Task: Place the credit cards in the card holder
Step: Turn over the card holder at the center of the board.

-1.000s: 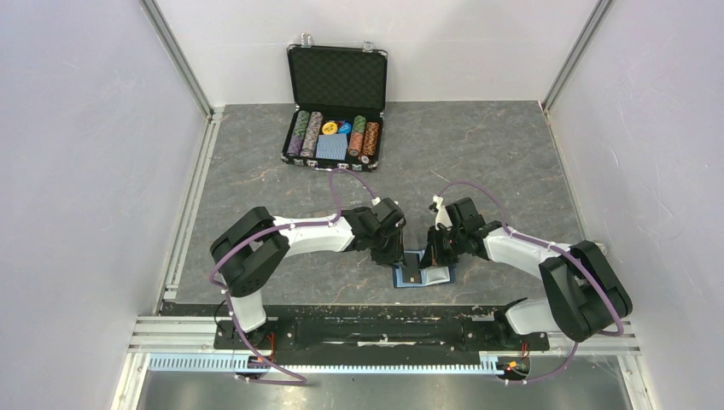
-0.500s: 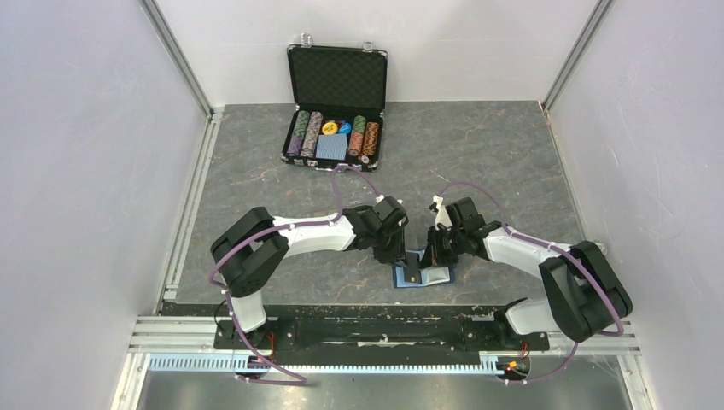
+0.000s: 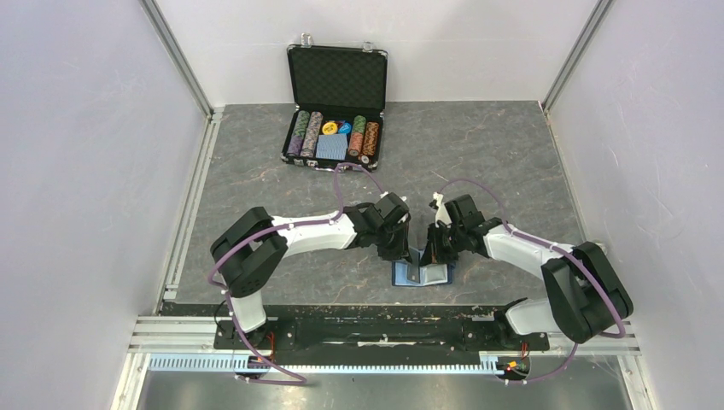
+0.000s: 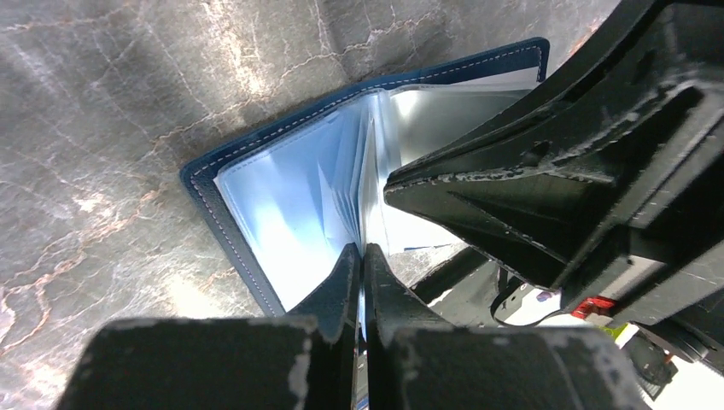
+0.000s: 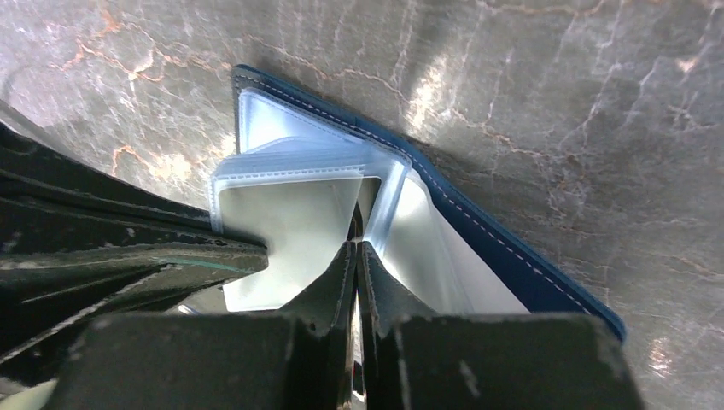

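Note:
The navy card holder point(image 3: 423, 275) lies open on the grey table between the two arms, its pale blue pocket leaves fanned upward point(image 4: 282, 188) point(image 5: 299, 213). My left gripper point(image 3: 403, 254) point(image 4: 361, 248) is shut at the fold, with a thin blue leaf edge pinched between its fingertips. From the other side my right gripper point(image 3: 431, 254) point(image 5: 357, 244) is also shut on a leaf near the spine. The two sets of fingers nearly touch; the right one's fingers point(image 4: 529, 171) fill the right side of the left wrist view. No credit cards can be made out; they are hidden or out of view.
An open black briefcase point(image 3: 335, 128) with poker chips and a blue deck stands at the back of the table. Metal frame rails point(image 3: 192, 188) run along the left edge, and white walls close in both sides.
My left gripper has gone from partly open to shut on a leaf of the card holder. Both wrists have shifted slightly; the card holder has stayed in place.

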Tool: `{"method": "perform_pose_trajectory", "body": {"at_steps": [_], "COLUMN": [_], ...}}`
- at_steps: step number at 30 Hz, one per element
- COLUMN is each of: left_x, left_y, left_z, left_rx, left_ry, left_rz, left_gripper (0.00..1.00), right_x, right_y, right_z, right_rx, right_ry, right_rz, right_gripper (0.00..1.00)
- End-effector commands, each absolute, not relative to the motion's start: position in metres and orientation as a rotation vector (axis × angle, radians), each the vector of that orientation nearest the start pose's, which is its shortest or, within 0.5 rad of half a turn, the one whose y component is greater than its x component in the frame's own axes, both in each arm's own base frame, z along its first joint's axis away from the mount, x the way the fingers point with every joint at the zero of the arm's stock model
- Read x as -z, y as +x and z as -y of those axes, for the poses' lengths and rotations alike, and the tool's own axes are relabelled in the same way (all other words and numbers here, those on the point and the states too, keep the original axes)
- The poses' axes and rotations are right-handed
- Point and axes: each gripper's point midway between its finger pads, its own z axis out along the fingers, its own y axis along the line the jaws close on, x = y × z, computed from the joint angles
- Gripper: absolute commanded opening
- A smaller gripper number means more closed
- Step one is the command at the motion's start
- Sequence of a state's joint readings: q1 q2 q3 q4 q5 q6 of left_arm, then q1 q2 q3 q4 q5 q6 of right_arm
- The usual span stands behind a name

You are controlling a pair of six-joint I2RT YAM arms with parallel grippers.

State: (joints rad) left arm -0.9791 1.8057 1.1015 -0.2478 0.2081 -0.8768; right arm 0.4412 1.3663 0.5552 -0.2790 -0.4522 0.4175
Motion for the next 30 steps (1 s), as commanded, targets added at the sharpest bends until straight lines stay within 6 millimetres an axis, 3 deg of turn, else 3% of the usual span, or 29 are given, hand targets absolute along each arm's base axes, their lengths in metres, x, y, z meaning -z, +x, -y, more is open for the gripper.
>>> {"method": "perform_pose_trajectory", "body": {"at_steps": [1,6,9,14,21,30], "left_x": [-0.062,-0.065,-0.067,-0.074,-0.083,-0.075], "left_y": [0.187,0.186,0.185,0.182,0.180,0.169], "left_z": [0.373,0.351,0.351,0.380,0.418,0.441], "left_rx": [0.743,0.613,0.610,0.766,0.976,1.095], "left_ry": [0.323,0.340,0.343,0.356,0.363,0.397], "left_rz": [-2.755,-2.787,-2.800,-2.801,-2.781,-2.799], "left_gripper": [0.02,0.02,0.05,0.29,0.32,0.37], "right_x": [-0.053,-0.069,-0.073,-0.078,-0.090,-0.093], "right_y": [0.214,0.225,0.227,0.232,0.242,0.247], "right_z": [-0.199,-0.203,-0.204,-0.201,-0.188,-0.174], "right_rx": [-0.853,-0.859,-0.862,-0.852,-0.786,-0.724], "right_ry": [-0.211,-0.211,-0.208,-0.187,-0.146,-0.116], "right_rz": [-2.649,-2.608,-2.598,-2.581,-2.553,-2.549], "right_gripper": [0.04,0.05,0.05,0.05,0.05,0.06]}}
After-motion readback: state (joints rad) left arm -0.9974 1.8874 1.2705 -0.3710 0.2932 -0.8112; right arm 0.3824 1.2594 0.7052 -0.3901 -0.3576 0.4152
